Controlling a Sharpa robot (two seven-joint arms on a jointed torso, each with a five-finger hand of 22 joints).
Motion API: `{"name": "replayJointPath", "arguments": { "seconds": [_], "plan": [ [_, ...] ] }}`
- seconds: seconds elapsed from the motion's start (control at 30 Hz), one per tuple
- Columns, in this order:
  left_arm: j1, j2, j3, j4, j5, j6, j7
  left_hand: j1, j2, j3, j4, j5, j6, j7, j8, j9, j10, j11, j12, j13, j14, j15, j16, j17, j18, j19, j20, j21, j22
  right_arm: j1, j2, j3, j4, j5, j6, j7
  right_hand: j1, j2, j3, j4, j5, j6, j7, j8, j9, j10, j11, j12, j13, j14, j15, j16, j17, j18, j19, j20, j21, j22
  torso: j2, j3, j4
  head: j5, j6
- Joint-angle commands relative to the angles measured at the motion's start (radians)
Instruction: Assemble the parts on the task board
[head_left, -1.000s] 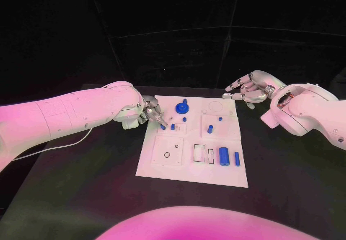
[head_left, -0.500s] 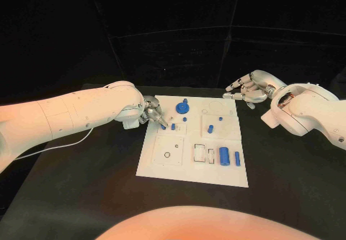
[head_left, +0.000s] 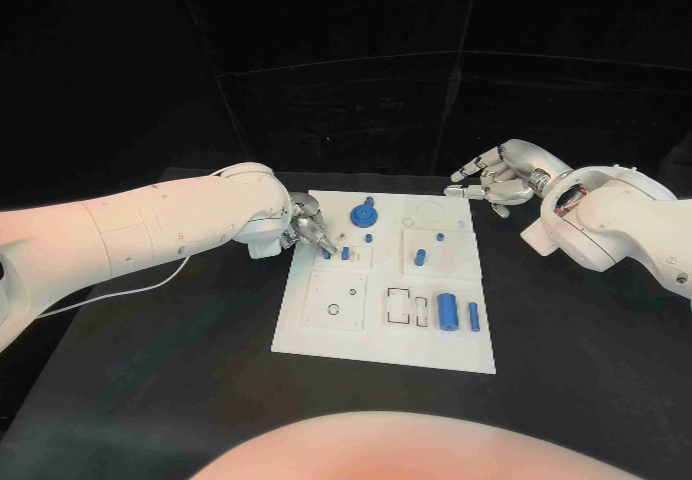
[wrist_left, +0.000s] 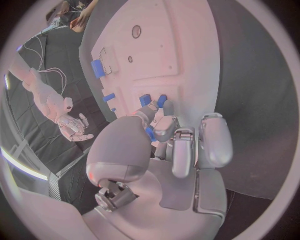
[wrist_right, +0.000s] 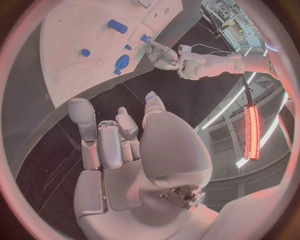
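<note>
Looking down from my head, I see the white board (head_left: 387, 300) lying mid-frame on the black bench (head_left: 173, 340). My left hand (head_left: 306, 228) sits at the board's upper left edge, its fingers (head_left: 320, 240) drawn together over a small blue part (head_left: 326, 254) there. Just right of it stands another short peg (head_left: 346, 253). A blue disc with a knob (head_left: 364, 213) stands near the board's top edge, a small piece (head_left: 371, 238) below it, and two more pieces (head_left: 421, 257) in the upper right panel. A thick blue cylinder (head_left: 449, 312) and a thin rod (head_left: 473, 317) lie side by side at the lower right. My right hand (head_left: 490, 182) hangs off the board beyond its upper right corner, fingers apart and holding nothing.

From my left wrist, my fingertips (wrist_left: 164, 125) close narrowly on a blue part (wrist_left: 150, 133), pinched between thumb and finger right at the board's edge. One other blue peg stands just beyond the fingertips, and the cylinder (wrist_left: 97, 67) lies farther along the board (wrist_left: 181, 60).

From my right wrist, my hand (wrist_right: 122, 145) is loosely spread with nothing in it, clear of the board (wrist_right: 75, 35). The disc (wrist_right: 121, 63) and another blue piece (wrist_right: 117, 26) sit on the board, and my left hand (wrist_right: 161, 56) works at its far edge.
</note>
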Motion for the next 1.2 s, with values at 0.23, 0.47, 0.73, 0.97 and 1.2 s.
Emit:
{"name": "replayJointPath", "arguments": {
  "seconds": [0.23,0.47,0.73,0.97,1.2],
  "plan": [
    [-0.002,0.005,-0.004,-0.013,0.001,0.001,-0.020,-0.057,-0.027,0.051,-0.053,0.004,0.017,-0.008,0.017,0.008,0.008,-0.002,0.001,0.003,0.104,-0.010,0.003,0.263,-0.010,0.005,-0.003,0.003,0.004,0.002,-0.002,0.001,0.004,0.003,-0.006,0.009,0.010,-0.002,-0.001,0.003,0.004,-0.004,0.000,0.006,-0.001,-0.004,0.000,0.006,-0.001,0.042,-0.002,-0.004,0.001,0.012,0.006,0.002,-0.003,0.000,0.000,-0.0006,0.0011,-0.002,0.000],
    [-0.002,0.002,-0.005,-0.017,0.001,-0.024,-0.018,-0.138,-0.072,-0.029,-0.005,0.004,0.023,-0.004,0.028,0.015,0.007,0.002,0.001,0.002,0.104,-0.010,0.003,0.263,-0.010,0.005,-0.004,0.002,0.005,0.002,-0.003,0.001,0.004,0.003,-0.008,0.009,0.010,-0.001,-0.002,0.004,0.004,-0.004,-0.001,0.007,-0.001,-0.006,0.000,0.003,-0.004,0.041,-0.002,-0.006,-0.001,0.013,0.006,0.002,-0.005,-0.003,-0.001,-0.0008,0.0012,-0.003,0.003],
    [-0.002,-0.009,-0.004,-0.014,0.003,-0.075,0.003,-0.221,-0.115,-0.190,0.084,0.004,0.003,-0.006,0.038,0.026,-0.002,-0.002,0.000,-0.003,0.104,-0.013,0.003,0.263,-0.008,0.002,-0.007,-0.007,-0.004,0.002,-0.003,0.001,0.003,0.003,-0.009,0.009,0.010,-0.001,-0.003,0.004,0.004,-0.004,-0.001,0.007,-0.001,-0.006,0.000,0.003,-0.004,0.041,-0.003,-0.006,-0.001,0.013,0.005,0.002,-0.006,-0.004,0.000,-0.0017,0.0014,-0.004,0.004],
    [-0.002,-0.030,-0.003,-0.002,0.017,-0.124,0.038,-0.201,-0.103,-0.247,0.113,0.003,-0.003,-0.008,0.044,0.032,-0.003,-0.003,0.003,-0.001,0.104,-0.015,0.003,0.263,-0.008,0.002,-0.009,-0.010,-0.006,0.002,-0.002,0.001,0.000,0.003,-0.010,0.009,0.010,-0.001,-0.003,0.005,0.005,-0.004,-0.001,0.007,-0.001,-0.006,0.000,0.004,-0.004,0.041,-0.003,-0.006,-0.002,0.013,0.006,0.002,-0.005,-0.003,-0.001,-0.0014,0.0013,-0.005,0.006],
    [0.000,-0.050,-0.002,0.008,0.113,-0.217,0.173,-0.152,-0.083,-0.298,0.131,0.004,-0.050,0.007,0.025,0.025,-0.072,0.008,-0.080,-0.115,0.103,-0.007,0.003,0.262,0.006,-0.026,-0.006,-0.065,-0.072,0.002,-0.001,0.001,-0.001,0.003,-0.011,0.009,0.010,-0.001,-0.003,0.005,0.005,-0.004,-0.001,0.007,-0.001,-0.006,0.000,0.004,-0.004,0.041,-0.003,-0.006,-0.002,0.013,0.006,0.002,-0.005,-0.003,-0.001,-0.0002,0.0024,-0.008,0.009]
  ]
}}
